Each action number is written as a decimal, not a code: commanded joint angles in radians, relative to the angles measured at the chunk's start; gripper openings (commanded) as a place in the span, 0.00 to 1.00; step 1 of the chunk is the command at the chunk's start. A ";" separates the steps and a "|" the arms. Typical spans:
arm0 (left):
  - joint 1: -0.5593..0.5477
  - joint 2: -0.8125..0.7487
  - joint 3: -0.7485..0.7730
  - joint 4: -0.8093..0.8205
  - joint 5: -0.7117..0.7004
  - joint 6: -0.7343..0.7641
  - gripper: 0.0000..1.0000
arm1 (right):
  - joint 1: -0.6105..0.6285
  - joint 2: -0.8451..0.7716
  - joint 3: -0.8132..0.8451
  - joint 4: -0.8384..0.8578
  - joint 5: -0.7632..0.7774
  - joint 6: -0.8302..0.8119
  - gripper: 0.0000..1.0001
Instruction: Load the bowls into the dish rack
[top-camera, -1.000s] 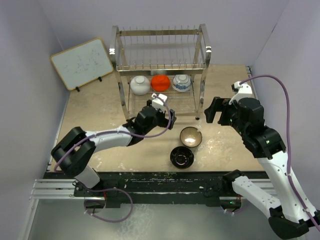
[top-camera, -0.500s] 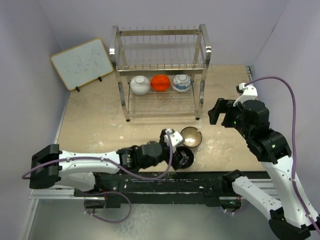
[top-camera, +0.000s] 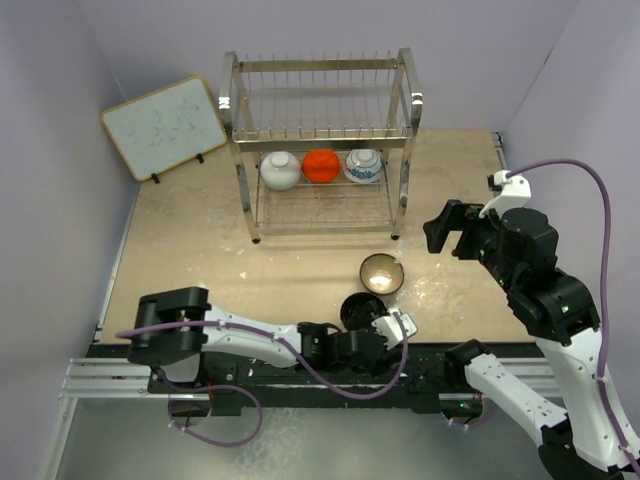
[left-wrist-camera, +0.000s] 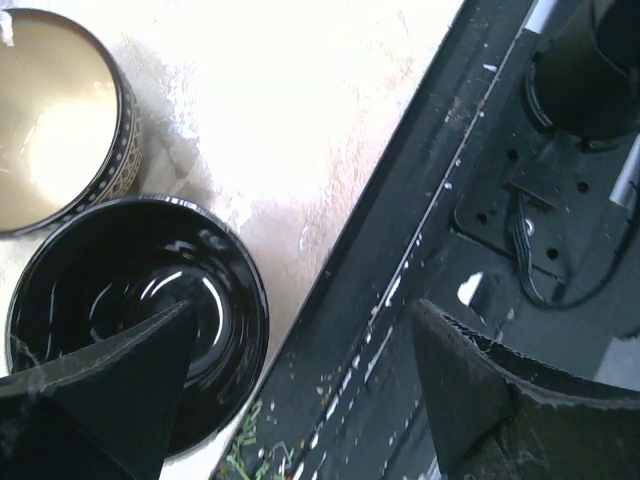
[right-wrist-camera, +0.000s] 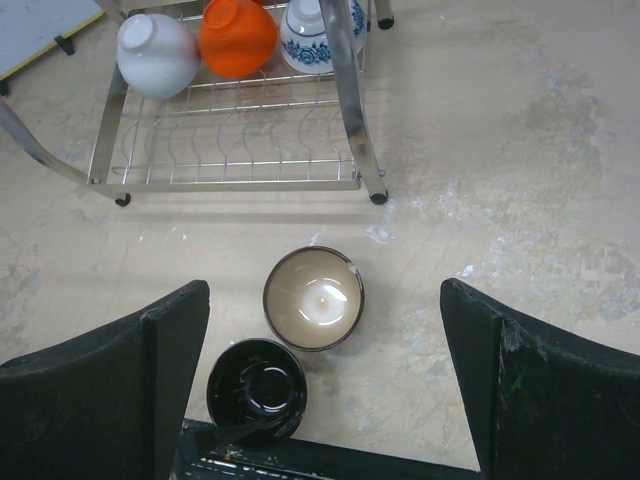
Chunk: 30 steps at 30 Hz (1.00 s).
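The steel dish rack (top-camera: 320, 140) stands at the back, and its lower shelf holds a white bowl (top-camera: 280, 170), an orange-red bowl (top-camera: 321, 166) and a blue-and-white bowl (top-camera: 363, 165). The tan-brown bowl (top-camera: 382, 273) and the glossy black bowl (top-camera: 358, 310) sit upright on the table near the front edge, almost touching. My left gripper (top-camera: 382, 326) is open and empty, low at the front edge. In the left wrist view (left-wrist-camera: 300, 400) one finger overlaps the black bowl (left-wrist-camera: 120, 300) and the other is over the black rail. My right gripper (top-camera: 445, 228) hangs open and empty high to the right of the tan bowl (right-wrist-camera: 313, 298).
A white wood-framed board (top-camera: 165, 125) leans at the back left. The black base rail (left-wrist-camera: 430, 250) runs along the table's near edge, right beside the black bowl. The rack's legs (right-wrist-camera: 375, 195) stand just behind the tan bowl.
My left arm has swung from the rack's front down to the near edge, folded low beside the black bowl. My right arm has drifted slightly right. The bowls have not moved.
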 joint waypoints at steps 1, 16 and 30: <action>-0.002 0.102 0.136 -0.027 -0.083 0.035 0.89 | -0.004 -0.008 0.039 0.000 0.018 0.008 0.98; 0.066 0.177 0.170 -0.062 -0.115 -0.043 0.62 | -0.004 -0.004 0.016 0.016 0.028 0.007 0.99; 0.063 0.157 0.114 -0.064 -0.098 -0.108 0.33 | -0.004 -0.015 0.003 0.021 0.034 0.016 0.99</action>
